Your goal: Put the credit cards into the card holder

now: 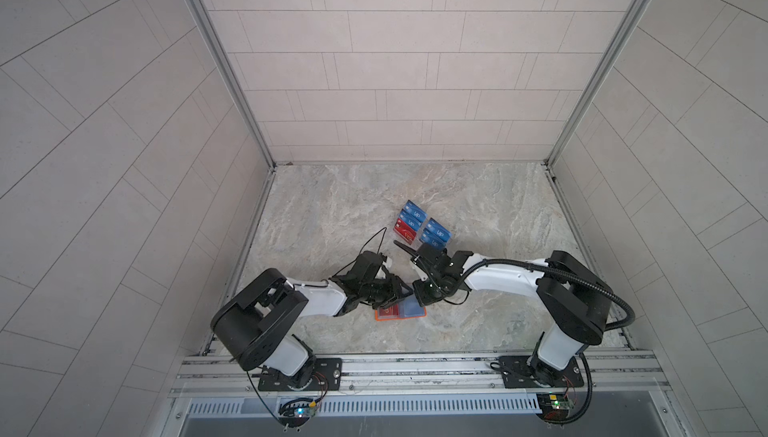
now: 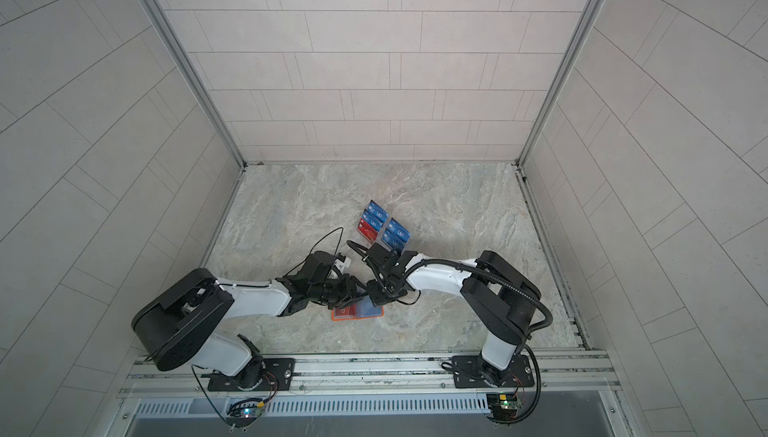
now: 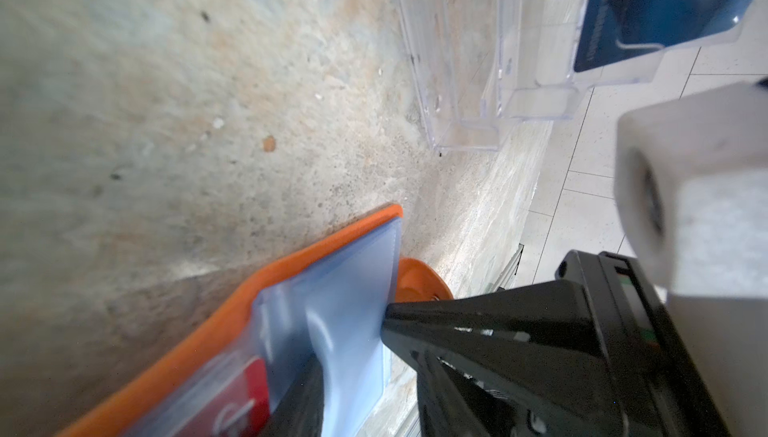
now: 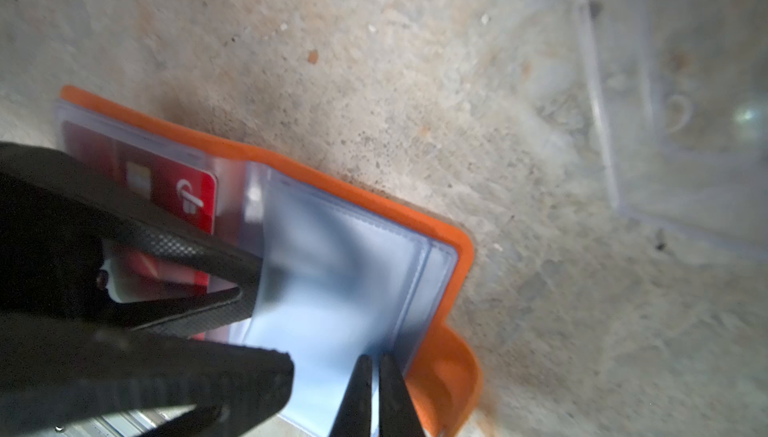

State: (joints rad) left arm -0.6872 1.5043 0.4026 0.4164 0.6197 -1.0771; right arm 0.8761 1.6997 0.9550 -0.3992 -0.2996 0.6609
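- You have a mottled grey-beige, stone-look tabletop (image 1: pixel 332 214).
- An orange book-like card holder (image 1: pixel 401 317) with clear plastic sleeves lies open on it, toward the front.
- A clear acrylic tiered rack (image 3: pixel 465 131) stands farther back, apart from it.

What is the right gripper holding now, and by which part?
The right gripper is shut on a clear sleeve of the card holder, pinching its free outer edge, near the orange snap tab.

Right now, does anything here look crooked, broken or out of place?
Only one thing: a clear sleeve of the orange card holder bows up instead of lying flat, because the right claw pinches its edge. The red card sits tucked in its pocket; nothing looks spilled or broken.
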